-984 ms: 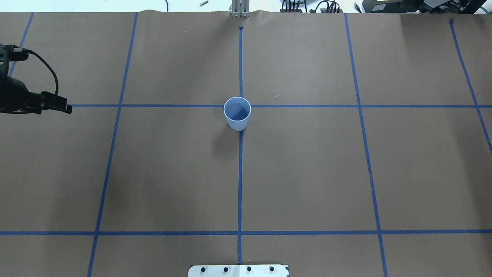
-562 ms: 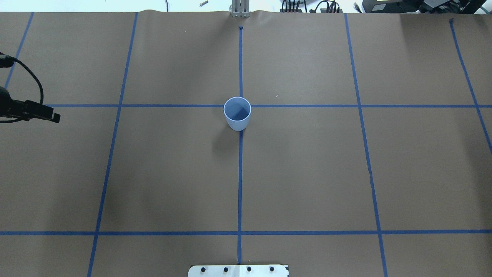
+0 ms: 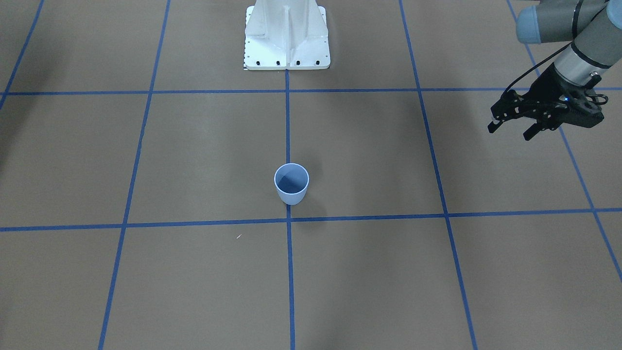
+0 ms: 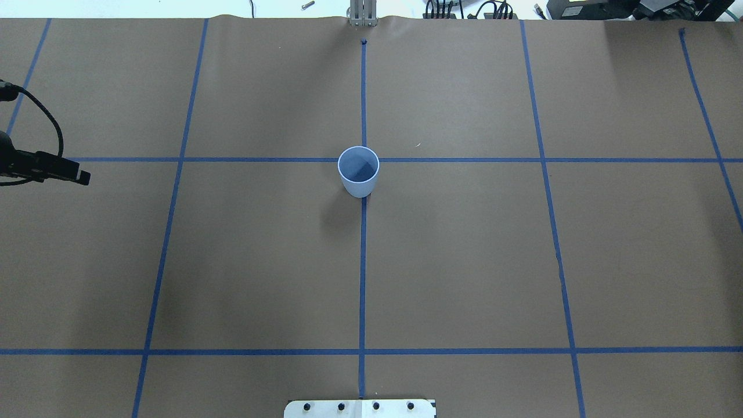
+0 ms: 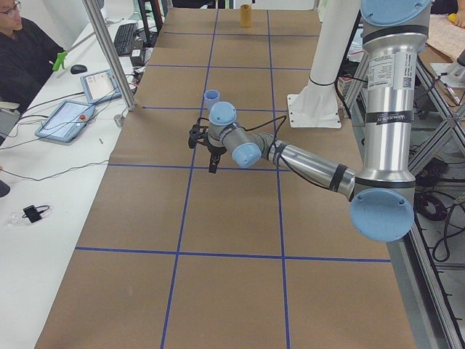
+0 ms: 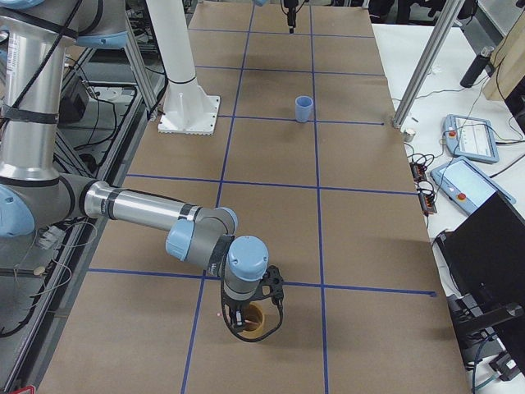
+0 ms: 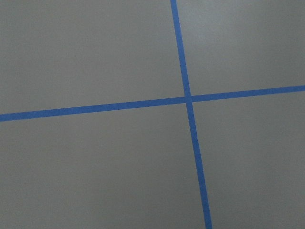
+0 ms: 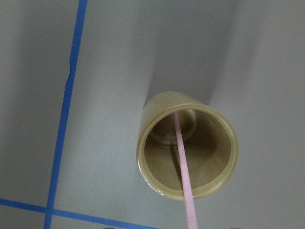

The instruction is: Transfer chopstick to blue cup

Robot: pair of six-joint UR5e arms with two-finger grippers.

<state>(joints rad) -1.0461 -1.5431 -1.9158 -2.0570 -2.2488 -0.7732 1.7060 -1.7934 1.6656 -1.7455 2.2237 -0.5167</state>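
The blue cup (image 4: 358,168) stands upright and empty at the table's middle; it also shows in the front view (image 3: 291,182) and both side views (image 5: 211,97) (image 6: 303,107). The pink chopstick (image 8: 183,167) leans inside a tan bamboo cup (image 8: 187,145), its upper end running off the bottom of the right wrist view. My right gripper (image 6: 246,316) hangs right over that bamboo cup (image 6: 250,322); it is open. My left gripper (image 3: 509,132) is open and empty, far off to the cup's side above the table (image 4: 78,175).
The white robot base plate (image 3: 286,34) sits at the table's near edge (image 4: 360,408). Blue tape lines grid the brown paper. Metal posts (image 5: 109,58) (image 6: 426,57), tablets and an operator (image 5: 22,51) stand along the far side.
My left gripper has drawn back toward the overhead view's left edge and turned, then held still. The blue cup has not moved.
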